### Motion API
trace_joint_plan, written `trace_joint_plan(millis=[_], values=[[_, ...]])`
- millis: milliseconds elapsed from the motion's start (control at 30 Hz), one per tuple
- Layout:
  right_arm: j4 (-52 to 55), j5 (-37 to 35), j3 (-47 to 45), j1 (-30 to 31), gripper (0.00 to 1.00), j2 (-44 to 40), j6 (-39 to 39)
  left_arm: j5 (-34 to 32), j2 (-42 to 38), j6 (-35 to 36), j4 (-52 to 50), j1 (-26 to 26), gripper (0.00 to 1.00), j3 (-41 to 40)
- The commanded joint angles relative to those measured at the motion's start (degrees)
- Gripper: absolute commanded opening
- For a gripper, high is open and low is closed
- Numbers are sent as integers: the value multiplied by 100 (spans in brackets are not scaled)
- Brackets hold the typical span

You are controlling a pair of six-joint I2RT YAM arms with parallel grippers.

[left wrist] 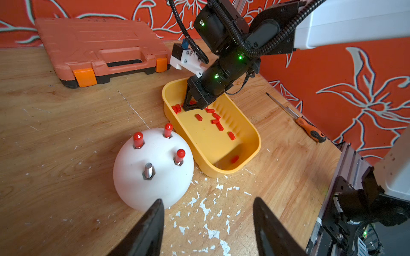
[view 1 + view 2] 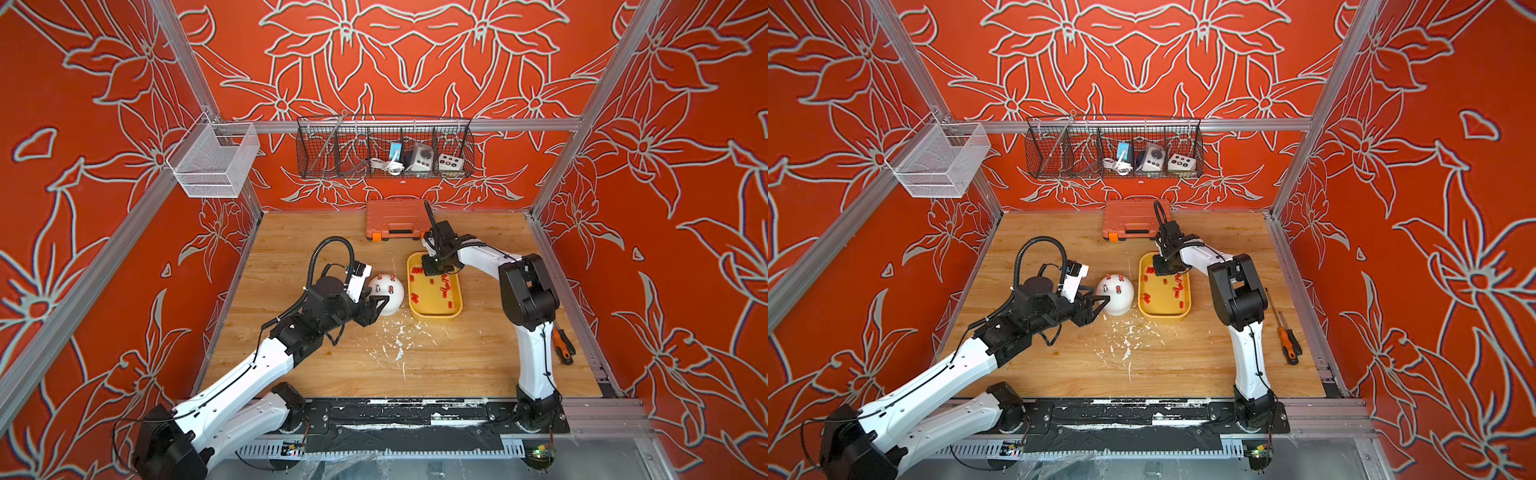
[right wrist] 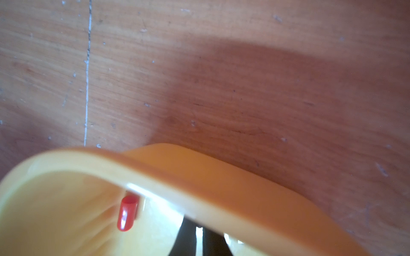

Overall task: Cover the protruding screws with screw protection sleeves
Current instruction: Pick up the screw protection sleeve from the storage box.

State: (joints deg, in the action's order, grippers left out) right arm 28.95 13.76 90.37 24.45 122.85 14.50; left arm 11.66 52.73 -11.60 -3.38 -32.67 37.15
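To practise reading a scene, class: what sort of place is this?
Probably a robot test cell: an aluminium frame encloses a wooden tabletop, two robot arms are mounted at its front edge, and an orange tool case lies at the back.

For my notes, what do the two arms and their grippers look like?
The left arm and right arm have white shell links and black joints, with black ribbed cable conduits. Green lights dot the right wrist. The left gripper and right gripper have black tapered fingers.
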Motion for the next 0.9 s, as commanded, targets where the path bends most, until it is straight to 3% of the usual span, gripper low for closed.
trace_joint_plan(millis=[0, 100, 567, 800, 867], values=[[139, -145, -39, 45, 5, 18, -79, -9, -70, -16, 143, 23, 62, -56], [-69, -27, -281, 63, 0, -297, -132, -6, -87, -8, 192, 23, 62, -107], [-1363, 1344, -2593, 77, 0, -2607, -361, 149, -211, -55, 850, 97, 59, -608], [-2267, 3028, -3546, 114, 0, -3565, -474, 810, -468, -118, 1506, 318, 56, -934], [-2277, 3174, -3685, 138, 0, -3777, -527, 1030, -562, -194, 1796, 386, 56, -1062]])
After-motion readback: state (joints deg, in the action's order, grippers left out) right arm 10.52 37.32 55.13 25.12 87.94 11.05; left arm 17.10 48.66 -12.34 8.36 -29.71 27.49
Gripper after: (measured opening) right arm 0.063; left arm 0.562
